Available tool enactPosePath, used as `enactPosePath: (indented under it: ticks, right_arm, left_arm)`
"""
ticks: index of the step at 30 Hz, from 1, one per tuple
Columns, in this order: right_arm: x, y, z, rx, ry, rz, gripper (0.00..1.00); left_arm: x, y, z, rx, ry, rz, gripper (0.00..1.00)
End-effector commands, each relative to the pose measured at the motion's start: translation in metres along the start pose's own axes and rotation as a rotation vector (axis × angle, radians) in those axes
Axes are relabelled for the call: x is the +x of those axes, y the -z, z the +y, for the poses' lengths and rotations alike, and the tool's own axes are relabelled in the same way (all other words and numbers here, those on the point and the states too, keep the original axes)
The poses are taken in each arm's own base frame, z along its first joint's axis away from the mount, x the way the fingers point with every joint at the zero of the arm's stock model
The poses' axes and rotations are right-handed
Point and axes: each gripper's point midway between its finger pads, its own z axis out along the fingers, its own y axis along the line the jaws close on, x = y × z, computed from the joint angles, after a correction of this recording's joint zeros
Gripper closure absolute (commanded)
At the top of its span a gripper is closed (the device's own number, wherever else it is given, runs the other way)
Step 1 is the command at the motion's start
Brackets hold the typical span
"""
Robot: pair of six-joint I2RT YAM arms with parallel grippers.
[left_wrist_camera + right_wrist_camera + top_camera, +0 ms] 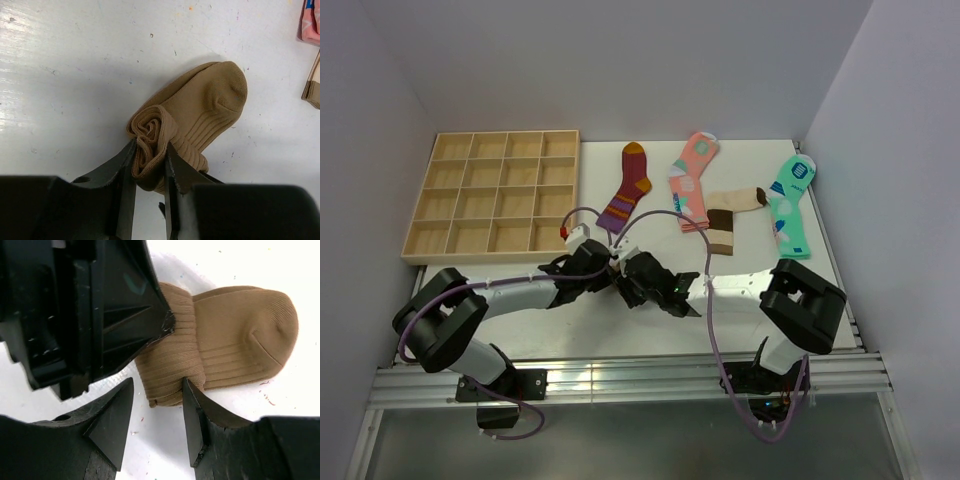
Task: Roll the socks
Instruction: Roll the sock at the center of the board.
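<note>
Left pincer [150, 147] astride brown sock [210, 100]

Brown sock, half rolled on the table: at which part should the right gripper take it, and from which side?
Probably the free end of the roll in the brown sock. The left gripper pinches the roll's other end, and the flat toe gives no hold on the coil. The right gripper should come from the side opposite, fingers across the thick ribbed layers.

A maroon striped sock [628, 192] lies just right of the wooden divided tray [490, 256]; pink patterned [691, 180] and mint-green socks [790, 205] lie farther right on the white table [570, 335].
</note>
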Motion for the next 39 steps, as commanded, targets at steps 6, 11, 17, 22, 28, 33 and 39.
enactPosePath:
  ticks: [6,11,17,22,28,33,39]
  right_arm:
    - [0.024,-0.015,-0.018,0.148,-0.004,0.109,0.5]
    - [0.037,-0.022,-0.021,0.18,-0.025,0.169,0.72]
    - [0.044,-0.018,-0.016,0.123,-0.095,0.227,1.0]
    - [0.034,-0.006,-0.001,-0.015,-0.225,0.251,1.0]
    - [0.013,0.002,0.016,-0.191,-0.397,0.327,1.0]
    - [0.005,0.004,0.015,-0.34,-0.558,0.376,1.0]
    - [-0.002,0.001,0.013,-0.456,-0.669,0.4,1.0]
  left_arm:
    - [0.017,0.012,0.012,-0.031,-0.09,0.092,0.83]
    - [0.013,0.016,0.01,-0.026,-0.108,0.083,0.81]
    - [0.01,0.019,0.01,-0.02,-0.101,0.071,0.61]
    - [0.006,0.025,0.011,-0.007,-0.069,0.043,0.26]
    - [-0.006,0.04,0.019,0.018,0.002,-0.039,0.09]
    - [-0.019,0.056,0.023,0.081,0.079,-0.127,0.09]
    - [-0.021,0.062,0.019,0.161,0.095,-0.157,0.09]
